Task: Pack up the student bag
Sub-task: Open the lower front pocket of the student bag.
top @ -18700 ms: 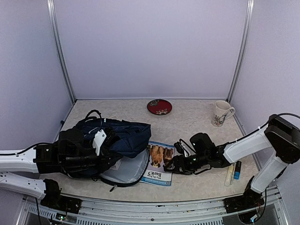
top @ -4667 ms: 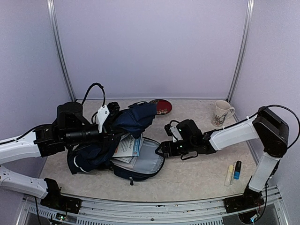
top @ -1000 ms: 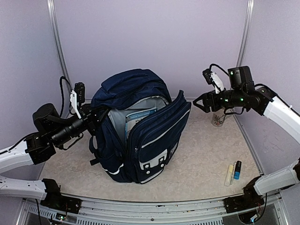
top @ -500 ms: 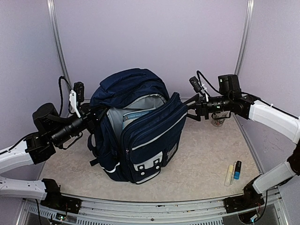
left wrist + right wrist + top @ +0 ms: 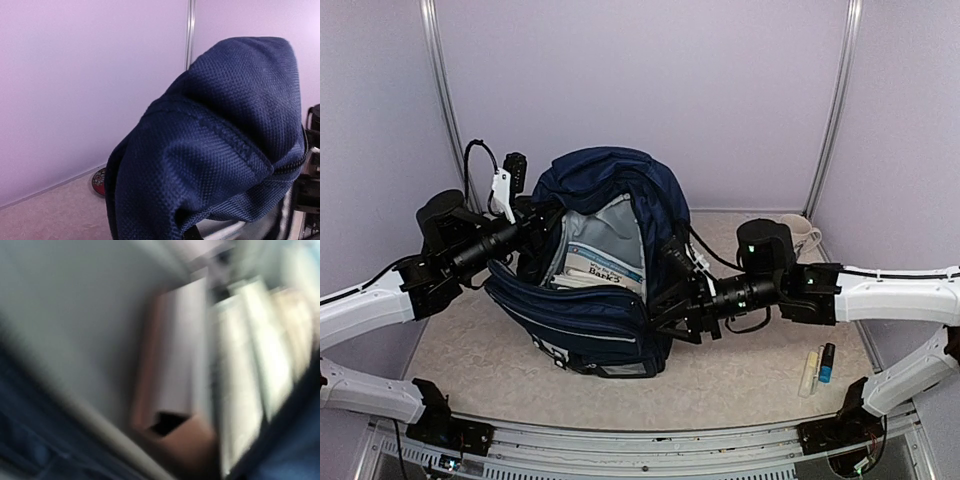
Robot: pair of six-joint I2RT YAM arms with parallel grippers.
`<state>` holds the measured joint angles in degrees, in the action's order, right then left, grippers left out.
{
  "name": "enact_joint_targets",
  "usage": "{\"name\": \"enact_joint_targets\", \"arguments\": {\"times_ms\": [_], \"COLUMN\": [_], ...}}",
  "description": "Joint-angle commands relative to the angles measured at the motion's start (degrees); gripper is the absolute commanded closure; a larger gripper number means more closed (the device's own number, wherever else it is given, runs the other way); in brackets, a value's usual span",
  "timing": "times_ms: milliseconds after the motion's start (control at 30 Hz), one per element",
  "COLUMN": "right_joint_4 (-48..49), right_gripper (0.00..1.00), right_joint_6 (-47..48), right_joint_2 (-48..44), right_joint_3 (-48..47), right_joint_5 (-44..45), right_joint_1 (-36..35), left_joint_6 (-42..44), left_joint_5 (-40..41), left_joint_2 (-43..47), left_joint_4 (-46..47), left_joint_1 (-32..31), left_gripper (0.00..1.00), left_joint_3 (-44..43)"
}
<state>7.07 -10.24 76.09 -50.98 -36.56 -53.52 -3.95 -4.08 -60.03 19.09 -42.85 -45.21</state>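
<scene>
Top external view: left pincer (image 5: 528,222) is clenched on the upper rim fabric of the student bag (image 5: 590,322), at its left-rear side. The left wrist view agrees: bunched navy weave fills the lens, with the pincer's own fingers hidden behind it. Judged reason for the hold: it props the bag and pulls the main compartment's mouth apart, so the grey lining faces up and things can go in.

Right pincer (image 5: 672,305) sits at the opposite, right rim of the opening, against or just inside the edge. It is part open, not clenched. It is dark on dark from above, and the right wrist view is smeared, showing only grey lining, pale page edges and a brownish shape. It is probably there to take the rim or to leave something inside; which, cannot tell.

The bag lies tilted on the desk (image 5: 750,375), mid-left, mouth gaping wide. A book (image 5: 605,268) stands inside against the lining. Outside the bag, a mug (image 5: 810,232) sits behind the right arm. Pens (image 5: 818,366) lie near the right front edge, well apart from the bag. A red plate (image 5: 98,181) shows by the back wall in the left wrist view. Packing looks partly done, with the pens likely left to go in.
</scene>
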Motion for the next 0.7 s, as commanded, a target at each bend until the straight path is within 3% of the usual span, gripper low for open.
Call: {"name": "enact_joint_targets", "arguments": {"times_ms": [0,167,367,433,667], "right_joint_4": [-1.72,-11.12,-11.82,-11.40,-7.20], "right_gripper": [0.43,0.37,0.33,0.28,0.12], "right_joint_6": [-2.78,1.63,1.97,1.16,4.01], "right_joint_2": [-5.67,-14.31,-22.11,-21.28,-11.05], "right_joint_3": [0.57,1.70,3.60,3.71,-2.35], "right_joint_5": [4.04,11.51,22.69,27.52,28.89], "right_joint_1": [-4.14,-3.76,-2.77,-2.46,-2.14], "left_joint_6": [1.55,0.96,1.23,1.13,0.96], "left_joint_5": [-3.03,-5.13,-6.12,-6.28,-6.80], "left_joint_2": [-3.18,-3.30,-2.73,-2.41,-2.01], "left_joint_4": [0.69,2.35,2.11,1.97,0.32], "left_joint_1": [3.22,5.72,6.67,6.89,6.90], "left_gripper": [1.00,1.00,1.00,1.00,1.00], "left_joint_3": [-1.67,0.03,0.99,1.15,0.65]}}
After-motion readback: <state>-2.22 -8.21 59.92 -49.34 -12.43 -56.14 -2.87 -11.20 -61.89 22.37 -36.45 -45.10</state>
